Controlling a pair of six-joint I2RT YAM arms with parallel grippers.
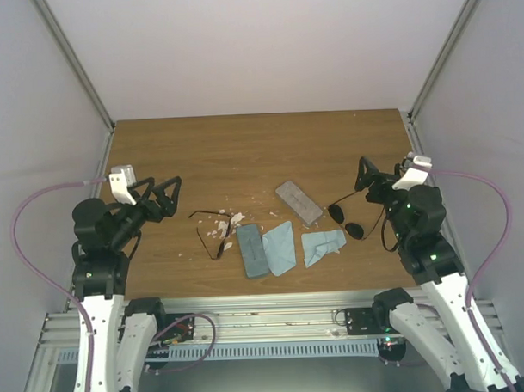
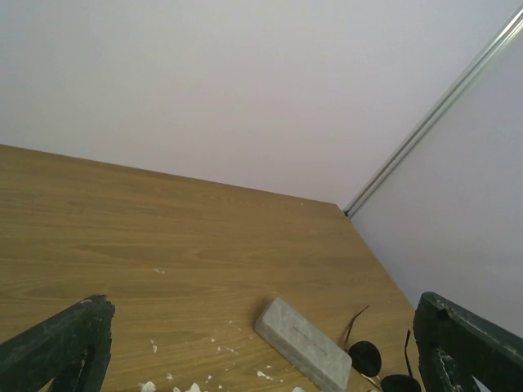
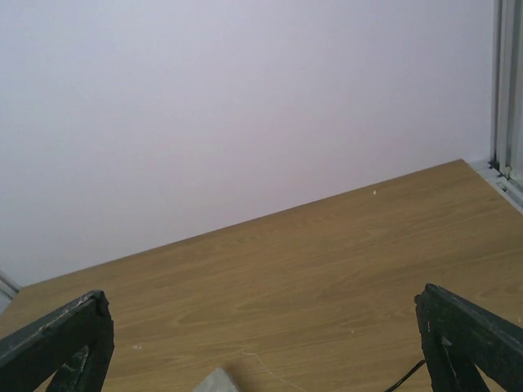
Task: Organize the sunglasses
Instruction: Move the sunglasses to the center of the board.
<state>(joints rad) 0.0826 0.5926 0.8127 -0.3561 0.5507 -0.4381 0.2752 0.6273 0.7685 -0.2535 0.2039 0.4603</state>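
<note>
On the table (image 1: 243, 145), dark sunglasses (image 1: 347, 220) by spread right tool (image 1: 365, 182), clear sunglasses (image 1: 213, 234) near spread left tool (image 1: 172, 199).

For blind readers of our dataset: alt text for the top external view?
A clear-lensed pair of sunglasses lies left and a dark-lensed pair right on a wooden table, two cases and two blue cloths between them. The left arm's fingers and the right arm's fingers stand open, empty.

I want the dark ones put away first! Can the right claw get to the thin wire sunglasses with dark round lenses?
Probably yes. The thin wire sunglasses with dark round lenses lie bare on the brown wooden table close beside the open right claw, and nothing sits between them.
</note>
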